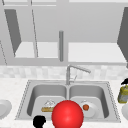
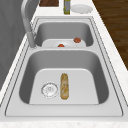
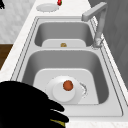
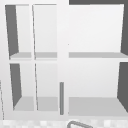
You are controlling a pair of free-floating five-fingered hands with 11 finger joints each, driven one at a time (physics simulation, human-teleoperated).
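Observation:
My right hand (image 1: pixel 125 81) sits on top of a yellow-green bottle (image 1: pixel 122 94) that stands on the counter right of the sink. In the right side view that hand (image 3: pixel 25 105) looms dark at the bottom left, its fingers curled over the bottle (image 3: pixel 59 122). The left hand (image 1: pixel 39 121) hovers low before the sink's front left rim, apart from everything. A bread loaf (image 2: pixel 64 85) lies in the left basin beside the drain (image 2: pixel 49 89). In the right basin a white plate (image 3: pixel 63 91) carries an orange ball of food (image 3: pixel 68 85).
A big red ball (image 1: pixel 67 115) covers the sink's front rim at the centre. The faucet (image 1: pixel 75 70) rises behind the divider. White plates rest on the counter at the left (image 1: pixel 3 108) and right (image 1: pixel 125 111). A small red fruit (image 3: pixel 59 2) lies by the left plate. Open cabinet shelves (image 4: pixel 95 105) hang above.

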